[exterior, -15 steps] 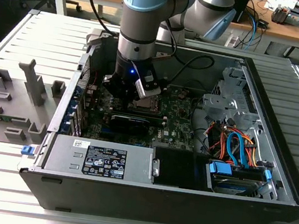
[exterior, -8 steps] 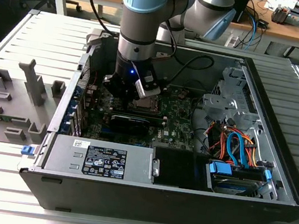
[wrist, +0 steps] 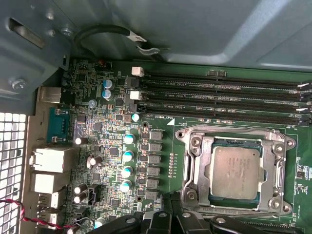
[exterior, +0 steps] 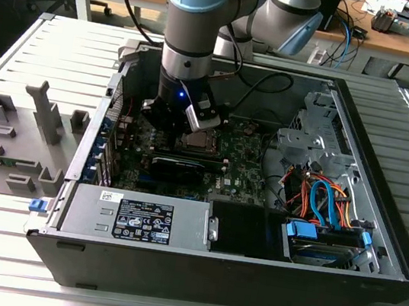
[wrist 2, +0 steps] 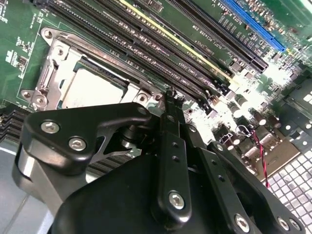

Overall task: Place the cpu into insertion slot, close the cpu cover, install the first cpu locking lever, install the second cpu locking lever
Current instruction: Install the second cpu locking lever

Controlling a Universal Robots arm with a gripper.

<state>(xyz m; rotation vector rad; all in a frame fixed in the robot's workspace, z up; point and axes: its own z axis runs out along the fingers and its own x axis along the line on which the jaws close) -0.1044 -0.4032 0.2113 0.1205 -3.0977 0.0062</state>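
Black claw (wrist 2: 170, 105) closed, empty, beside the cpu cover (wrist 2: 53, 73).

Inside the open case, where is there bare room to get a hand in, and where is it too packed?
Free: the dark bare bay between the power supply and the blue drive caddy. Crowded: around the cpu, where the gripper hangs over the cpu cover, and the cable bundle by the drive cage.

Exterior view looked down at angle from outside open computer case (exterior: 194, 275), arm (exterior: 195, 36) reaching in from far side. Both wrist views sat close above green motherboard (wrist: 97, 136), facing down at it; both shared cpu (wrist: 235, 172) (wrist 2: 92, 90) and long memory slots (wrist: 219, 92) (wrist 2: 146, 48)
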